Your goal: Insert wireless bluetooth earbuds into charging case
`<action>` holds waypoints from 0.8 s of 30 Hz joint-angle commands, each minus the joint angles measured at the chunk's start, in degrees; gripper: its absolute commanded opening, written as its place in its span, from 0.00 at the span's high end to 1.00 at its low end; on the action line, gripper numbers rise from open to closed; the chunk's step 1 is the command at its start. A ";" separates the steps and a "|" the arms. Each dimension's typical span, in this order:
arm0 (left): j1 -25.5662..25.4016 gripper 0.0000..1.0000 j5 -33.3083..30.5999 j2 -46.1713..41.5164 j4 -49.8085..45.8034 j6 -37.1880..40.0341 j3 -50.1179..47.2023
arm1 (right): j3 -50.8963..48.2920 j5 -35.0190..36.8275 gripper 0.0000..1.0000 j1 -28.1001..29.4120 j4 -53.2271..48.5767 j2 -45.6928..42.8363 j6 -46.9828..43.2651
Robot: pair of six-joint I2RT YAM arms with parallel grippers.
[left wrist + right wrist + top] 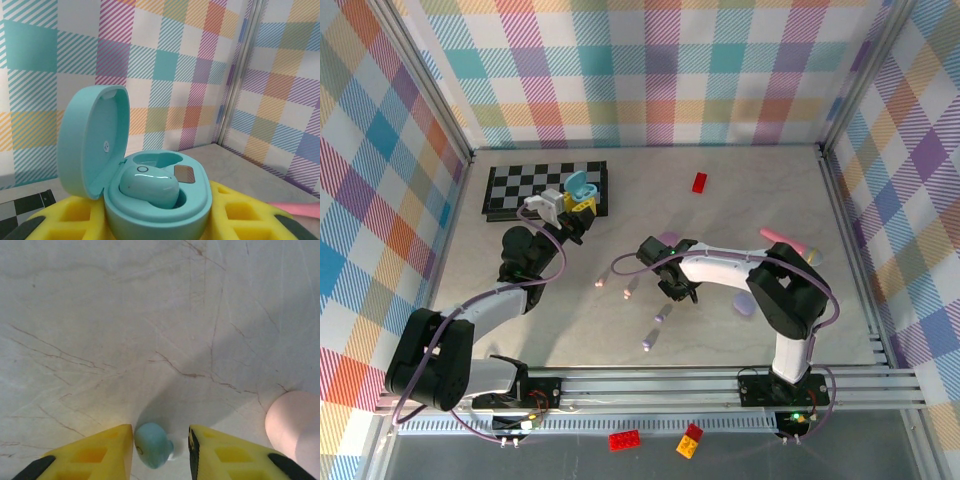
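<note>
My left gripper (pixel 159 226) is shut on an open teal charging case (pixel 93 145), held up with its lid tilted back. One teal earbud (pixel 150 186) sits in the near socket; the far socket looks empty. From above, the case (pixel 582 185) hangs over the edge of a chessboard. My right gripper (pixel 161 450) points down at the table, its yellow fingers on either side of a light blue earbud (pixel 151 444). The left finger touches the bud and a gap stays on the right side. Several pastel earbuds (pixel 630 290) lie on the table near my right gripper (pixel 672 290).
A black-and-white chessboard (pixel 515 188) lies at the back left and a red brick (pixel 699 182) at the back. A pale pink rounded object (pixel 296 426) lies just right of my right fingers. A pink item (pixel 782 238) and a lavender one (pixel 744 303) flank the right arm.
</note>
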 commanded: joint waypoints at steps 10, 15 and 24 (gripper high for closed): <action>0.83 0.68 2.42 -1.40 0.38 0.63 0.07 | 1.67 1.54 0.76 0.30 -1.89 2.55 -0.66; 0.81 0.68 3.37 -1.49 -0.54 1.01 0.48 | 1.28 1.30 0.79 0.28 -1.84 1.45 -0.19; -0.89 0.68 9.36 -1.58 -6.37 4.12 2.75 | -2.74 -9.85 0.79 -2.80 4.71 -12.13 1.78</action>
